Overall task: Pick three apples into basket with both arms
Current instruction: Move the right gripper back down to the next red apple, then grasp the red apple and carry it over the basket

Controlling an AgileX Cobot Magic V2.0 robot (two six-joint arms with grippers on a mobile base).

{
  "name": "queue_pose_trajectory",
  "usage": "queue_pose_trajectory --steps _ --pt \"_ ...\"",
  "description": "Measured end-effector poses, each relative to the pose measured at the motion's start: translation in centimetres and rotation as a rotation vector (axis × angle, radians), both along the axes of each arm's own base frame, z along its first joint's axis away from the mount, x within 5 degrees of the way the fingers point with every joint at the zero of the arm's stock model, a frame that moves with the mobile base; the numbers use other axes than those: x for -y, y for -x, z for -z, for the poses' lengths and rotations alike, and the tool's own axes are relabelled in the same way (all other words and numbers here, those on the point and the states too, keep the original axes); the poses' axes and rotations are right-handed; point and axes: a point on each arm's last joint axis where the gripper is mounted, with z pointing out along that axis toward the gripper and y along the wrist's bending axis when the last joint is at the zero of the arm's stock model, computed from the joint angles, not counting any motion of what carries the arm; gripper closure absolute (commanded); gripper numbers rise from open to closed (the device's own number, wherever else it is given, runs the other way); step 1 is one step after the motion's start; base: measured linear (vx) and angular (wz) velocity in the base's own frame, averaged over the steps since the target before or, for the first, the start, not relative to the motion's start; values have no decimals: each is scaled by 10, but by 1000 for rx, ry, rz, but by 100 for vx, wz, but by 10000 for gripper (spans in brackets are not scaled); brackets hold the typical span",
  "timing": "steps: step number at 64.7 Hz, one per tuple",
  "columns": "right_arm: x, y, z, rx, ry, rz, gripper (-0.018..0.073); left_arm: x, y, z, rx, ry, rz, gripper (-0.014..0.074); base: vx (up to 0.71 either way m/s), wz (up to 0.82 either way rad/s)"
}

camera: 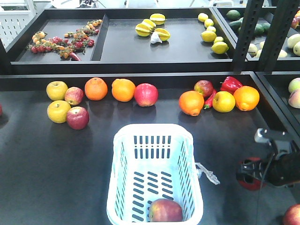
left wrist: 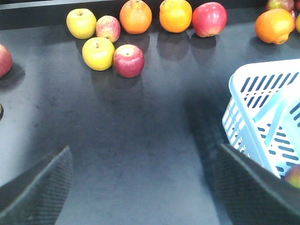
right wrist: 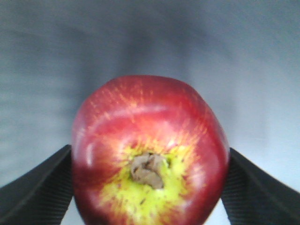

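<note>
A red apple [camera: 165,210] lies inside the pale slotted basket [camera: 151,128], near end.

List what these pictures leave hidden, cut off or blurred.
Front view: corner apple, cut off by the frame's lower right corner.
Front view: held apple, mostly covered by the right arm.
Left wrist view: basket apple, cut by the frame edge and a black finger.
Right wrist view: surface behind, blurred.
</note>
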Motion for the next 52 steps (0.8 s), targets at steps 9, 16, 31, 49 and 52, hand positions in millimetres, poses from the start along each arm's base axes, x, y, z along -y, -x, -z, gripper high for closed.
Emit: queue_pose_trajectory --steps 9,16,31,49,52 --pt "-8 9 -29 41 -51 -59 257 0 0 0 0 0 0 6 0 0" --pt "-13 19 -51 75 -75 -103 257 0 0 0 0 0 0 6 0 0" --pt "-24 47 -93 123 -131 -198 257 0 0 0 0 0 0 6 0 0" --pt "-51 79 -128 199 -155 -372 257 0 0 0 0 0 0 6 0 0" --pt "-59 84 -132 210 -158 -417 257 0 0 0 0 0 0 6 0 0"
